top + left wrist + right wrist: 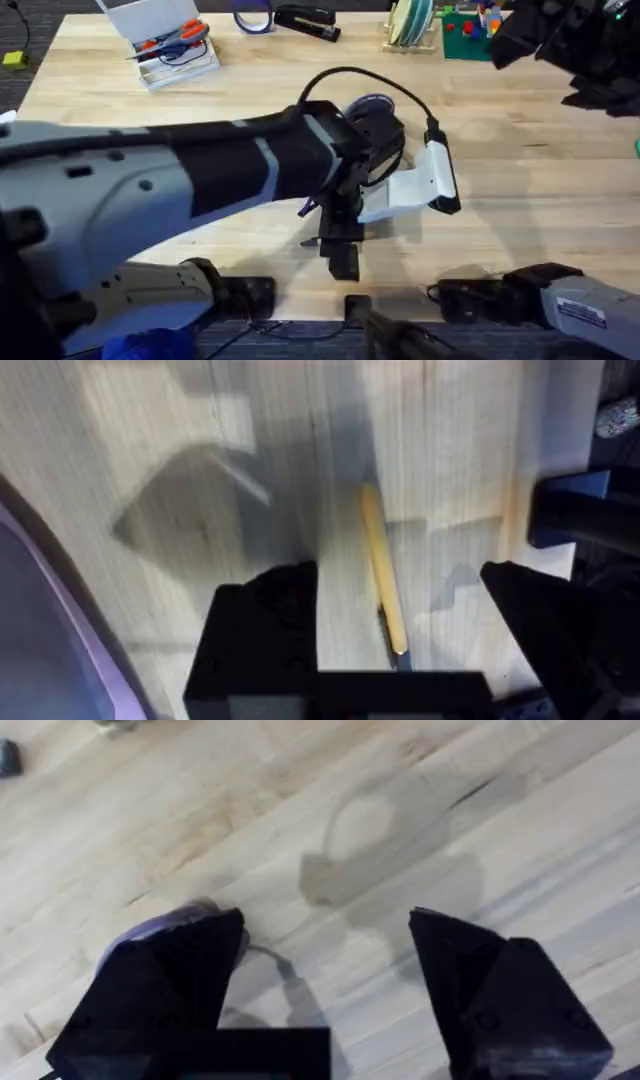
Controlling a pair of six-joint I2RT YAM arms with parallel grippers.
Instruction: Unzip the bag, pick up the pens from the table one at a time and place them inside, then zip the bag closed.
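A yellow pen [383, 575] with a dark tip lies flat on the wooden table [470, 450]. My left gripper [400, 615] hangs just above it, open, with one black finger [265, 625] on each side of the pen and neither touching it. A strip of the lilac bag [40, 630] runs along the edge of the left wrist view. From overhead, the left arm reaches across the middle and hides most of the bag [372, 103]. My right gripper [325, 970] is open over bare wood, a lilac bit [165, 925] showing behind one finger. The right arm [580, 45] looms dark at the top right.
Along the far edge stand a white tray [150, 70] holding orange-handled scissors, a tape roll [253, 15], a black stapler [305, 20], a rack of plates [410, 25] and a green toy block set [465, 32]. Bare wood stretches to the right of the left gripper.
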